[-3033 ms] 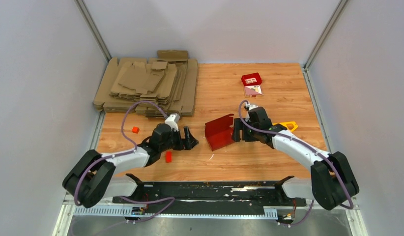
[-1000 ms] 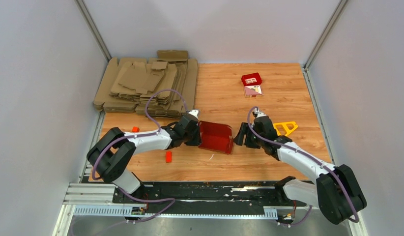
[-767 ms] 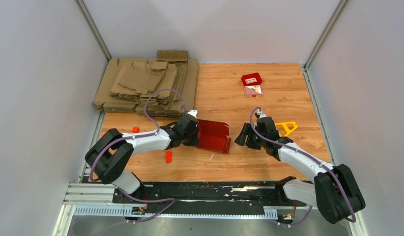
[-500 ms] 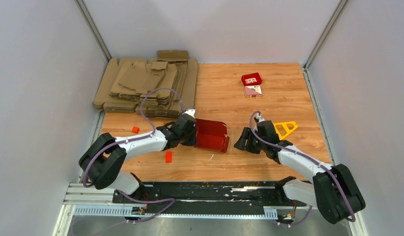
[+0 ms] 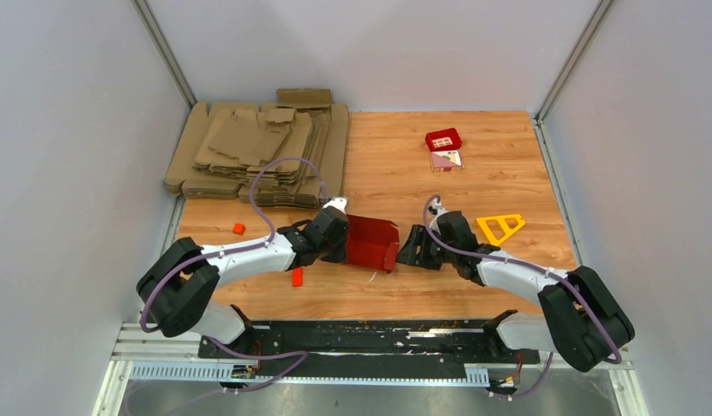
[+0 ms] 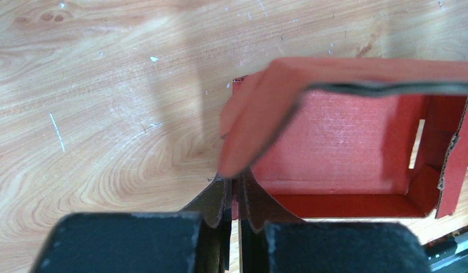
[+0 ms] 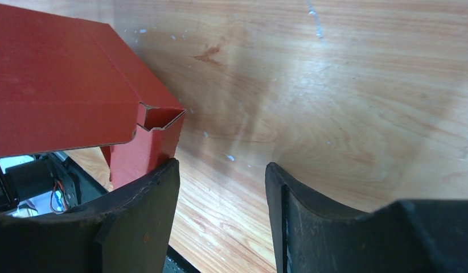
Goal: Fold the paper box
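The paper box (image 5: 370, 243) is bright red card, partly folded, standing on the wooden table between the two arms. My left gripper (image 5: 342, 243) is shut on its left wall. In the left wrist view the fingers (image 6: 220, 199) pinch a thin red edge, and the open inside of the box (image 6: 334, 142) spreads beyond them under a bent flap. My right gripper (image 5: 411, 250) is open just right of the box. In the right wrist view bare wood lies between its fingers (image 7: 146, 199), and the box's corner (image 7: 61, 85) sits right by the left finger.
A stack of flat brown cardboard sheets (image 5: 257, 152) fills the back left. A small red tile with a window pattern (image 5: 443, 139) and a card lie at the back right. A yellow triangle (image 5: 500, 227) lies behind the right arm. Small orange-red bits (image 5: 296, 276) lie near the left arm.
The right gripper has moved slightly left and toward the front at the box's right side. The left gripper has closed on the box's left wall, and the box has shifted slightly left.
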